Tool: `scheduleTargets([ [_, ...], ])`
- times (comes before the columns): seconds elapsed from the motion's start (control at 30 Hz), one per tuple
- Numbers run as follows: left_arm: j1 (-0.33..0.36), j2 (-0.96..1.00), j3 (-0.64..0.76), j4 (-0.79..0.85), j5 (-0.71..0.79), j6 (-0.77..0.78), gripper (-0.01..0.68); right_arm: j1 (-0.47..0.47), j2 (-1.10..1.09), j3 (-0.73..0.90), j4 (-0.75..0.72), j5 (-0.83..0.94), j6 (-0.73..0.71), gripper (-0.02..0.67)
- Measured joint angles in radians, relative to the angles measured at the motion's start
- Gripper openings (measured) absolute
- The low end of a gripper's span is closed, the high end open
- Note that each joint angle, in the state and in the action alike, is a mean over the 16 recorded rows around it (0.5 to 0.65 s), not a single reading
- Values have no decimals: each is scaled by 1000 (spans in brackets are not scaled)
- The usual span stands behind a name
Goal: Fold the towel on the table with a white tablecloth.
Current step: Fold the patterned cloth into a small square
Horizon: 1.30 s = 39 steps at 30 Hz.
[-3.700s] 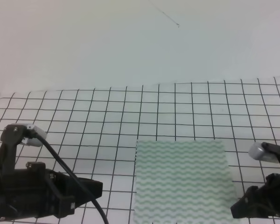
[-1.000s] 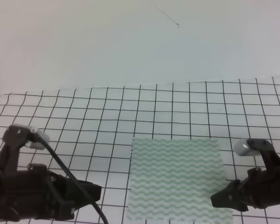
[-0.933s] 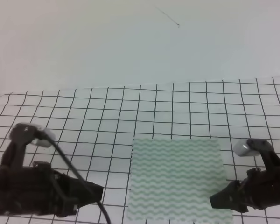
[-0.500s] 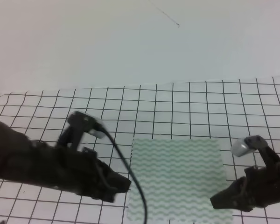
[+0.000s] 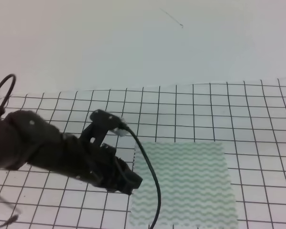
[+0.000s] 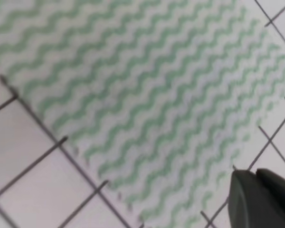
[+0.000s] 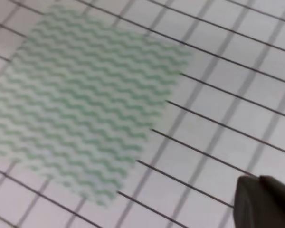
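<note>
The towel [image 5: 183, 181] lies flat on the gridded tablecloth [image 5: 205, 109], toward five o'clock from overhead. The left gripper [image 5: 128, 183] hangs at its nine o'clock edge, jaws seemingly together. Only the wrist view shows the right gripper [image 7: 263, 202]; its jaws I cannot tell.

Room around the towel, as I see it

My left gripper [image 5: 133, 183] and the arm behind it lie low across the tablecloth [image 5: 205, 109], tip at the towel's [image 5: 186, 181] left edge, and my black cable [image 5: 150, 191] loops down over that edge, so the left approach is crowded. The towel lies flat, with bare grid along its far and right edges, where nothing stands in my way. My right gripper [image 7: 266, 202] shows only a dark tip above bare grid beside the towel.
</note>
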Motion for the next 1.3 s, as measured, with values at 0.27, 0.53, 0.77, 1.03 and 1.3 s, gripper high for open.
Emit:
scheduleTargets([
  [0.27, 0, 108, -89, 19, 70, 4, 1, 2, -117, -73, -328, 69, 290, 6],
  [0.53, 0, 175, -108, 8, 87, 13, 1, 69, -71, -144, -287, 91, 255, 6],
  [0.77, 0, 206, -108, 4, 83, 19, 1, 239, 40, -160, -416, 100, 411, 6],
  [1.03, 0, 218, -108, 3, 80, 25, 1, 419, 172, -153, -649, 58, 778, 4],
  [1.3, 0, 225, -108, 7, 80, 37, 1, 466, 231, -71, -618, -117, 1027, 1],
])
